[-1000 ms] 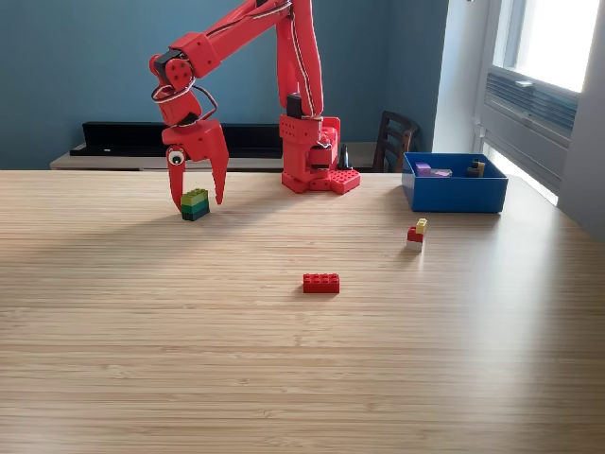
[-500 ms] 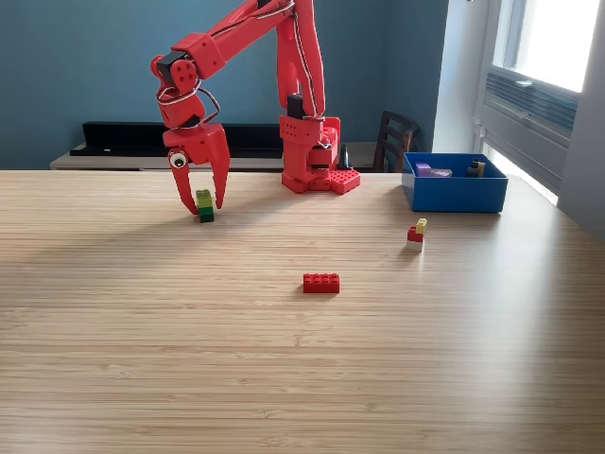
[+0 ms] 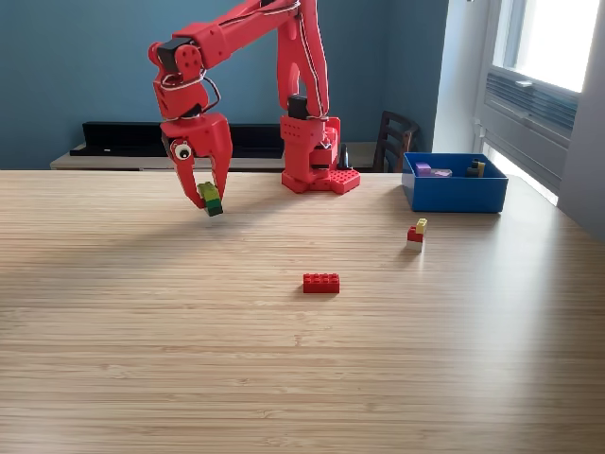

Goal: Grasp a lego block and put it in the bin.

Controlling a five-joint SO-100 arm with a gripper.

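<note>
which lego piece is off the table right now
The green and yellow stack, held between the fingers of the tool clear of the wood. The flat red brick and the small red, yellow and white cluster rest on the table.

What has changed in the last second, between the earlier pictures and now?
The gripper closed on the green and yellow block stack and lifted it off the table; the stack now hangs tilted. The red brick, the small red, yellow and white stack and the blue bin stayed in place.
</note>
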